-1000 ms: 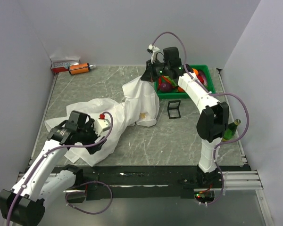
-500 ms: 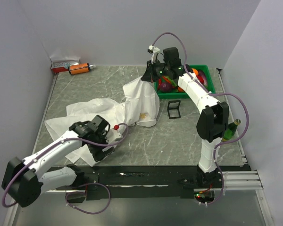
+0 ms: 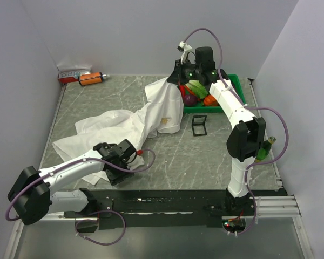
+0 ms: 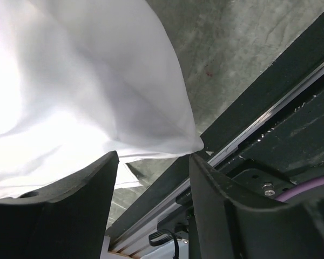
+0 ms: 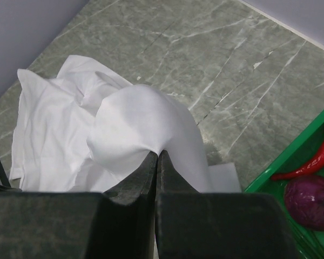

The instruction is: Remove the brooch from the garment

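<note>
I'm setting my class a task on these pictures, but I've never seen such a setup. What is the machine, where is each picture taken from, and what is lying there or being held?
These are two robot arms bolted at the near edge of a grey table. The wide picture looks down from above and behind them. The other two come from a camera on each wrist, so each shows that arm's own pincer. A white shirt lies crumpled on the table, with a tiny gold brooch pinned to it. The right pincer is shut on a fold of the shirt, holding it up. The left pincer is open at the shirt's near edge. A green bin of vegetables stands at the back.
</note>
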Controlling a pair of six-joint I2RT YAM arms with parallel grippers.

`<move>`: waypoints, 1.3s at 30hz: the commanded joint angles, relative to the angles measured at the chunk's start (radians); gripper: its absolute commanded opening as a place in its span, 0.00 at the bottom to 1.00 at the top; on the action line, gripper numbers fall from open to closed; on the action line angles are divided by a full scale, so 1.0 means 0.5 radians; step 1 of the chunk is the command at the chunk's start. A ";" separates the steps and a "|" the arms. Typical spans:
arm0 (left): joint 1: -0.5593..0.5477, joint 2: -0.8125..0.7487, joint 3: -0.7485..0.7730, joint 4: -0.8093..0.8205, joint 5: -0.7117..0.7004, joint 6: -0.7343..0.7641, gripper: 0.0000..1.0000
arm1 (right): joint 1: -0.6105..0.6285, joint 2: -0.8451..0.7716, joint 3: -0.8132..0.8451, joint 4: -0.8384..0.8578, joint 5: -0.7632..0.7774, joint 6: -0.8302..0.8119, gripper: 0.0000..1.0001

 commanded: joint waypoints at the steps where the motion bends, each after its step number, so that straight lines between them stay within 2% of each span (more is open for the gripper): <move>1: -0.056 0.025 0.002 0.036 -0.054 -0.029 0.61 | -0.024 -0.032 0.065 0.082 -0.025 0.071 0.00; 2: -0.059 0.044 0.002 0.052 -0.078 -0.044 0.63 | -0.021 -0.026 0.071 0.085 -0.025 0.077 0.00; 4: -0.093 0.077 0.026 0.091 -0.124 -0.069 0.72 | -0.027 -0.013 0.084 0.085 -0.031 0.089 0.00; 7: -0.105 0.151 0.115 0.107 -0.057 -0.130 0.76 | -0.030 -0.013 0.093 0.085 -0.037 0.096 0.00; 14: -0.161 0.270 0.121 0.107 -0.048 -0.179 0.75 | -0.030 -0.004 0.077 0.095 -0.040 0.126 0.00; 17: -0.216 0.295 0.112 0.113 -0.072 -0.192 0.70 | -0.033 0.005 0.080 0.098 -0.043 0.139 0.00; 20: -0.253 0.329 0.109 0.119 -0.094 -0.207 0.61 | -0.033 0.005 0.090 0.095 -0.034 0.136 0.00; 21: -0.265 0.335 0.109 0.119 -0.091 -0.204 0.50 | -0.030 0.005 0.090 0.098 -0.031 0.139 0.00; 25: -0.277 0.341 0.109 0.110 -0.063 -0.189 0.27 | -0.033 0.005 0.084 0.116 -0.034 0.154 0.00; 27: -0.280 0.338 0.115 0.113 -0.063 -0.179 0.09 | -0.033 0.002 0.071 0.122 -0.037 0.163 0.00; 29: -0.277 0.323 0.121 0.119 -0.097 -0.161 0.02 | -0.030 -0.001 0.068 0.116 -0.046 0.166 0.00; 31: -0.277 0.298 0.170 0.046 -0.161 -0.136 0.01 | -0.033 0.002 0.083 0.107 -0.037 0.148 0.00; 34: -0.073 0.128 0.305 -0.013 -0.388 -0.014 0.01 | -0.030 -0.010 0.105 0.076 -0.037 0.080 0.00; 35: 0.186 0.075 0.406 -0.019 -0.461 0.111 0.01 | -0.033 -0.013 0.117 0.058 -0.049 0.041 0.00; 37: 0.494 -0.048 0.526 0.012 -0.505 0.350 0.01 | -0.033 0.005 0.203 0.021 -0.061 0.001 0.00; 38: 0.781 -0.079 0.648 0.069 -0.520 0.443 0.01 | -0.033 0.011 0.243 -0.003 -0.065 -0.054 0.00; 39: 0.918 -0.109 0.713 0.137 -0.548 0.525 0.01 | -0.030 0.014 0.280 -0.040 -0.068 -0.079 0.00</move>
